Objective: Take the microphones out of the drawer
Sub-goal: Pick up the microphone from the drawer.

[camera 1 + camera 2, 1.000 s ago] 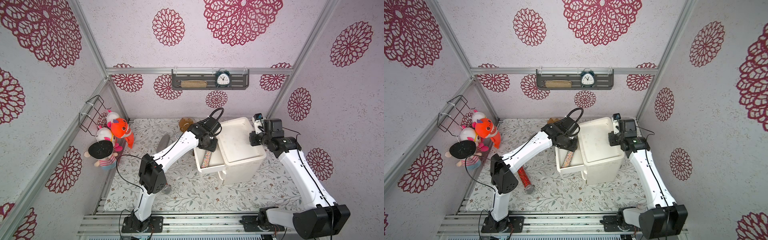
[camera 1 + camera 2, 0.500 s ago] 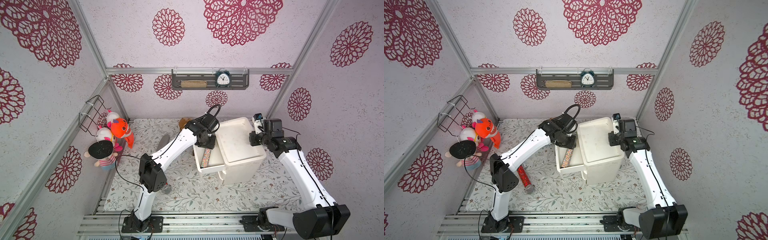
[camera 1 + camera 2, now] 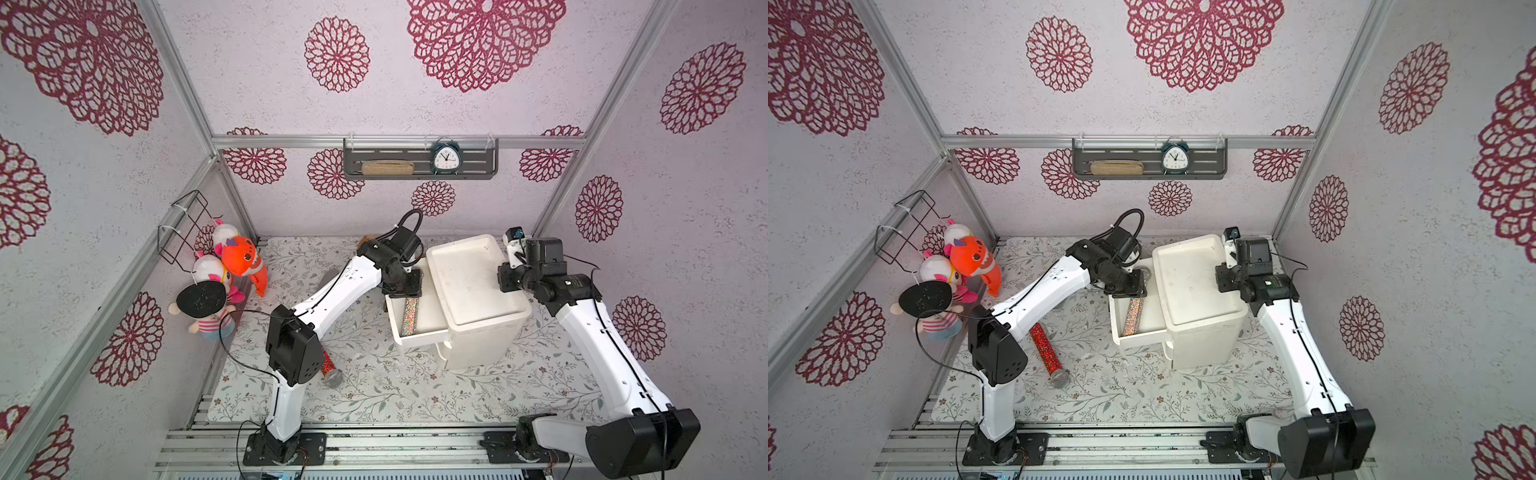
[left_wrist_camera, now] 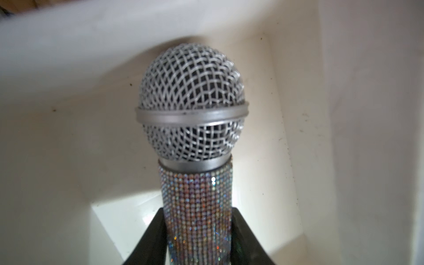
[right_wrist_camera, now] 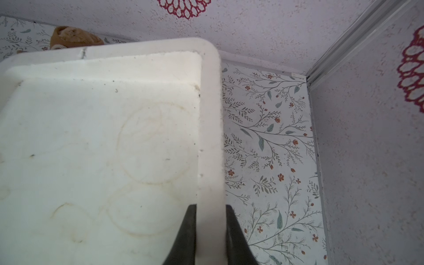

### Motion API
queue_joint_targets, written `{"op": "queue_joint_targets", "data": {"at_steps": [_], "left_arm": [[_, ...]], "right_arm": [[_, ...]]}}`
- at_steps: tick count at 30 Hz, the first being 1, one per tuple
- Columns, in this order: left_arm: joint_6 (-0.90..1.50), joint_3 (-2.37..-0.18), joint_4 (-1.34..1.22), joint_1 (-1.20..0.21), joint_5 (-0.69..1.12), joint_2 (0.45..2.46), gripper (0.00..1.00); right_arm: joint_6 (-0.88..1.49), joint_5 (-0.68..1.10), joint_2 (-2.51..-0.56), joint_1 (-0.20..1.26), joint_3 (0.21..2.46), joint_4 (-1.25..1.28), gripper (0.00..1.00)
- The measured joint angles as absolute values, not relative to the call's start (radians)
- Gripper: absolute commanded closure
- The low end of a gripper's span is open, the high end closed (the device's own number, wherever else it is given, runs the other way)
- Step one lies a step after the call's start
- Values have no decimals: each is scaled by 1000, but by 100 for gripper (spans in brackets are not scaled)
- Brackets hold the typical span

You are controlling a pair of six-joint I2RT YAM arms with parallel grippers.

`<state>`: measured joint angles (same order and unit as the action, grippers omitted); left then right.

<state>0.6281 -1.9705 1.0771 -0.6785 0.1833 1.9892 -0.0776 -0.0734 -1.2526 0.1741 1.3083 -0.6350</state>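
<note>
Nearest the arm bases: the floral-papered counter [image 3: 374, 395], carrying a red microphone [image 3: 1044, 351] that lies loose at 7 o'clock of the drawer, mesh head toward 5 o'clock; this is not the piece in hand. Next: the drawer [image 3: 422, 338], pulled out of the white cabinet [image 3: 473, 282] toward 9 o'clock, with one thing in it, the microphone [image 3: 1133, 316], rhinestone-covered with a silver mesh head. In both top views its long axis runs 12 to 6 o'clock along the drawer. The head sits at the 12 o'clock end beneath the left end effector [image 3: 1133, 289], and the handle's free tail reaches toward 6 o'clock. In the left wrist view, black fingers [image 4: 153, 231] pinch the handle on either side, just below the head. The microphone lies within the drawer walls; whether it is clear of the floor cannot be told. Judged: the left arm is the nearer, working arm, the way out is straight up, and the long tail may catch a wall if tilted. Beyond: the right end effector [image 5: 210, 206], at 3 o'clock of the cabinet, clamps the raised rim of its top, apparently steadying it. Farthest: plush toys [image 3: 232, 266] at 9 o'clock; the wall shelf [image 3: 415, 176] at 12 o'clock, bearing a clock [image 3: 446, 158].
</note>
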Motion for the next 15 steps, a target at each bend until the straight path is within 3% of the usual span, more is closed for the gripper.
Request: {"op": "queue_joint_targets", "data": {"at_steps": [15], "left_arm": [[687, -1834, 959, -639, 227, 1866, 100]], "right_arm": [[-78, -76, -1249, 173, 1298, -625, 100]]}}
